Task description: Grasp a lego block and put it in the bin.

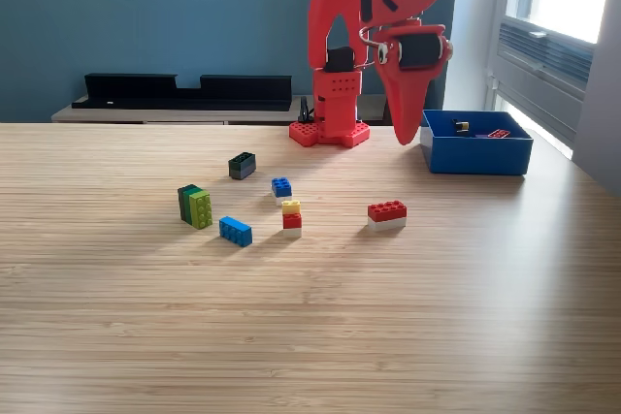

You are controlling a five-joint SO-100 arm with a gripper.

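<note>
Here, taken item by item:
Arm: the red arm stands on its red base at the far edge of the wooden table, folded upright.
Gripper: the gripper hangs pointing down, above the table just to the exterior view's left of the bin; its jaws look pressed together with nothing between them.
Bin: the blue bin sits at the exterior view's right, holding a red piece and a small dark piece.
Blocks on the table: a red-and-white block; a yellow-red-white stack; a small blue block; a longer blue block; a green block pair; a dark green block.
Background: a black tray lies on a shelf against the blue wall.
</note>
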